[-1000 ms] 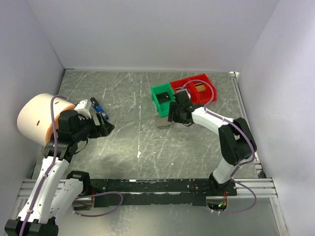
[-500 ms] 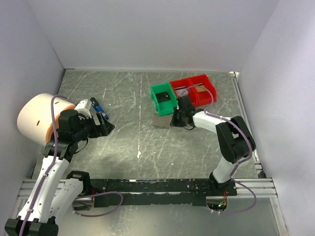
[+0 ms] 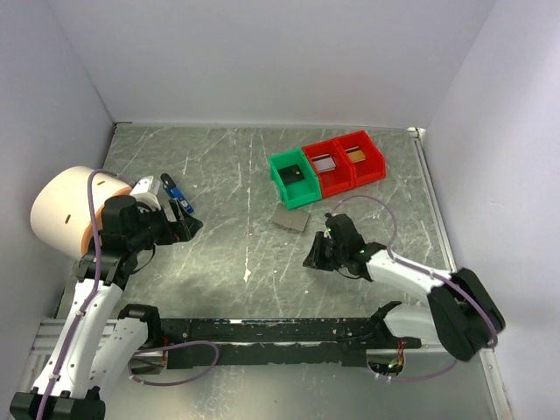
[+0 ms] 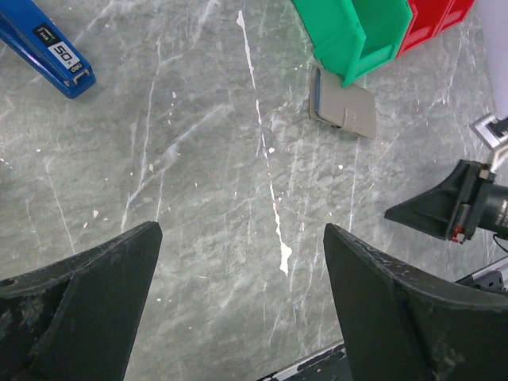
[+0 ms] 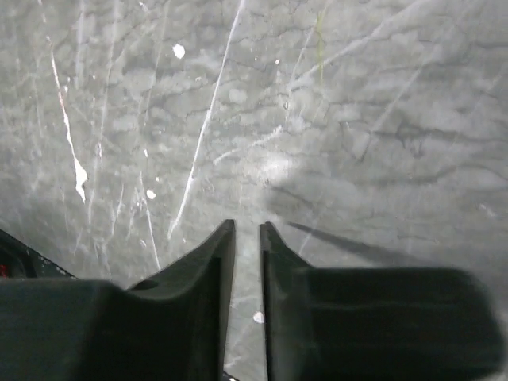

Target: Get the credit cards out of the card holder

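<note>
Drum (image 3: 63,210): cream with an orange rim, at the far left of the top view, beside the left arm (image 3: 92,302).
Gadget (image 3: 178,198): blue and black, lying flat on the desk (image 3: 227,166), just beyond the left gripper.
Left gripper (image 4: 242,230): held over the left part of the desk. The jaws are released and spread wide, with only bare, scratched grey surface between them.
Card holder (image 3: 290,219): grey and folded shut, lying flat near the middle of the desk. It sits just at the near side of the green tray; I cannot tell whether the two touch. It is apart from both grippers, with no jaws on it.
Green tray (image 3: 276,180): leftmost of three trays in a slanted row at the far right of the desk. A dark flat thing lies inside, too small to identify.
Right gripper (image 5: 247,228): low over the desk, on the near side of the card holder and a little to its right. The jaws are clenched to a thin slit and grasp nothing; only desk shows past the tips.
Red trays (image 3: 338,184): two, side by side, right of the green tray. The left one holds a pale flat thing and the right one a brownish thing, both too small to name.
</note>
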You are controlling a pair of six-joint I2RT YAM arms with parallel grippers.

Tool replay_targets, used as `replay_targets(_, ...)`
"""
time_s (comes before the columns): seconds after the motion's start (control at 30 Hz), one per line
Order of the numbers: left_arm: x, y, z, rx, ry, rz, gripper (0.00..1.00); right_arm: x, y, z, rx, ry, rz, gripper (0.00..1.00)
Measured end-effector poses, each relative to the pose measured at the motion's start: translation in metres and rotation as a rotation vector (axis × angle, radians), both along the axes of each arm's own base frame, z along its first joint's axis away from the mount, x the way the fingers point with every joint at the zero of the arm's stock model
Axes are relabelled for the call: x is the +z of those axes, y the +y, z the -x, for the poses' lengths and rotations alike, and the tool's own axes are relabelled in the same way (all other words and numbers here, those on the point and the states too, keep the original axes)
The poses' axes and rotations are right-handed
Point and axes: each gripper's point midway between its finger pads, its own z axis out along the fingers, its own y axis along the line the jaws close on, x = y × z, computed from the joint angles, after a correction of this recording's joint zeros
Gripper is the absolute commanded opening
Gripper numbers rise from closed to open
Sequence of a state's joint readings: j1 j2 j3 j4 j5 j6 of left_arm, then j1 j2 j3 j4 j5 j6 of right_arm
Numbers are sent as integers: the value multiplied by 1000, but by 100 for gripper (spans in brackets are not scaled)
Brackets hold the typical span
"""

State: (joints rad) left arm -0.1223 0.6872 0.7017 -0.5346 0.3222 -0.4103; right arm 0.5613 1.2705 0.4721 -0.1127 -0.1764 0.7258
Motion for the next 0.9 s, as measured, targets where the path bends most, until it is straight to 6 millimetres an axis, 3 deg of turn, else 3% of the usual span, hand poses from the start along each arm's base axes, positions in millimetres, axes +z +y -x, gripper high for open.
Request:
replay_targets(0.03,0,0,0,1,-1,0,95,4,-1,5,-5,-15,-11,56)
replay_targets(0.07,0,0,0,2,-1,0,95,7,-2,5,-23,-25,-18,60)
replay_targets(0.2,0,1,0,3,-2,0,95,20,-11,-15,-110,-77,-24,63)
replay_targets(0.33,1,1,0,5,-4,0,95,25,-11,-53,-190,-80,-12,62)
replay_targets(0.5,1,1,0,5,-4,0,95,17,-2,-91,-260,-76,-28,62)
replay_targets(0.6,-1,0,0,1,4,1,95,6,1,-103,-299,-64,-44,51)
replay_targets(0.67,-2,0,-1,-1,12,1,95,4,5,-115,-315,-72,-60,31)
replay_targets(0.73,-4,0,-1,-2,18,1,95,0,11,-127,-327,-77,-84,20)
replay_targets(0.83,-4,0,-1,-2,21,1,95,-1,14,-129,-332,-85,-120,0)
replay_targets(0.9,-4,-1,-1,-3,20,1,95,0,12,-126,-337,-96,-135,0)
